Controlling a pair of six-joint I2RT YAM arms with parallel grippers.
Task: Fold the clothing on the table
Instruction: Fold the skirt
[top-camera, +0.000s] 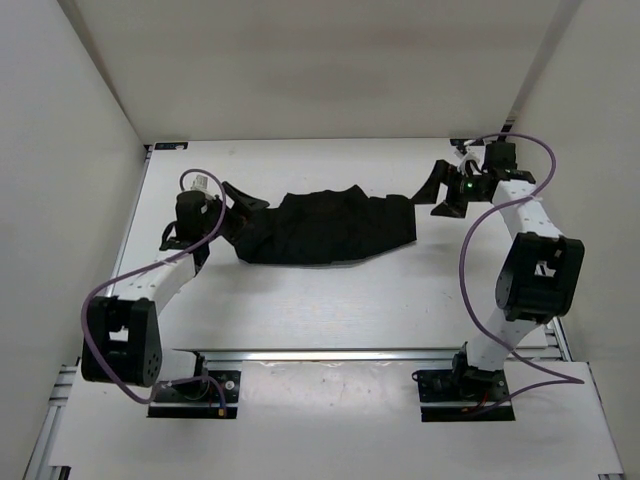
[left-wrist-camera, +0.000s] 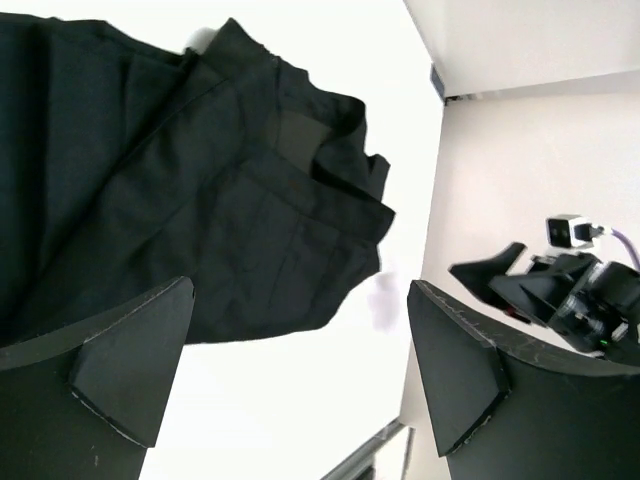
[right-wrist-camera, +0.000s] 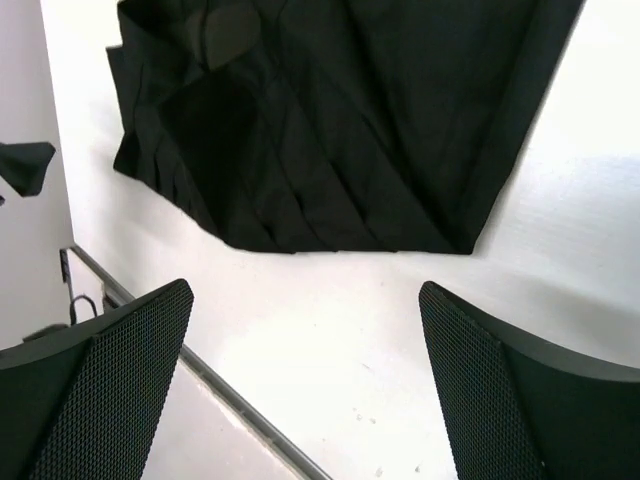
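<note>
Black soft fabric garment (top-camera: 330, 228) lies as a long, rumpled band across the middle of the flat matte white tabletop (top-camera: 330, 320), between the two arms

Left gripper (top-camera: 243, 203): jaws wide apart, nothing between them. It sits over the garment's left end; you cannot confirm contact from above

Right gripper (top-camera: 440, 190): jaws likewise apart and empty, just beside the garment's right end

Handling (judgement): the cloth looks light and limp, stacked in loose creases. Expect it to sag, drag on the table and shed layers if you pinch only the top ply

Where to take hold: at the ends. On the right, the straight hem corner seen from the right wrist; on the left, the bunched folded edge seen from the left wrist. Bite through all layers, low to the table
</note>
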